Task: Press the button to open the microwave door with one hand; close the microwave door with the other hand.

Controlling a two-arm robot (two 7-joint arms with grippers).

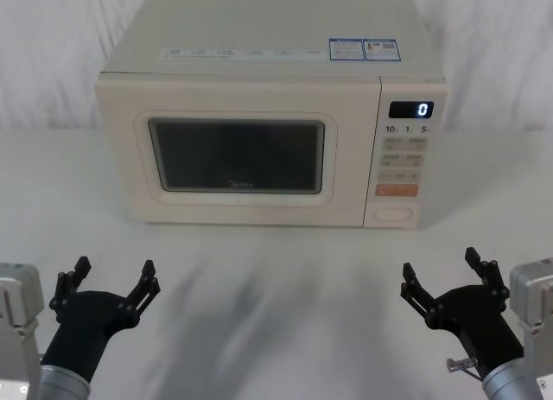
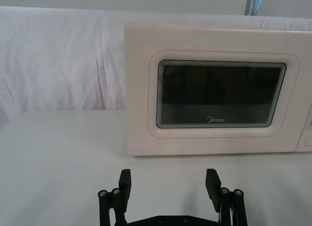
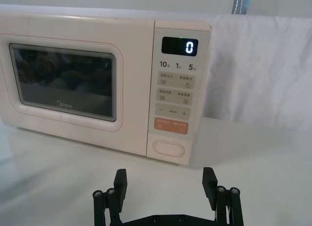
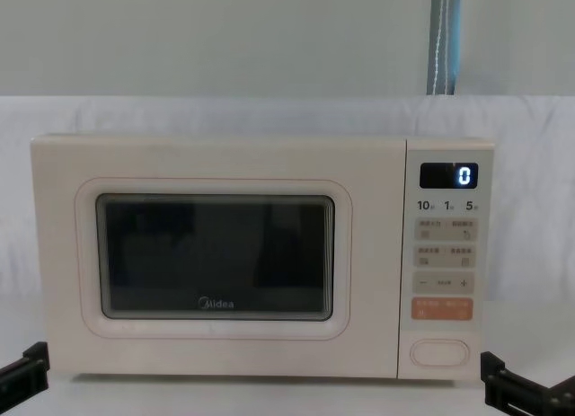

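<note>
The cream microwave stands at the back middle of the white table, its display reading 0. Its door with the dark window is shut flush. The large cream pill-shaped button sits at the bottom of the control panel, below an orange button. My left gripper hovers open near the front left, in front of the door. On the front right, my right gripper is open too, facing the button from a distance. Neither gripper touches the microwave.
The white table lies bare between the grippers and the microwave. A white cloth backdrop hangs behind. The orange button and small cream keys sit just above the large button.
</note>
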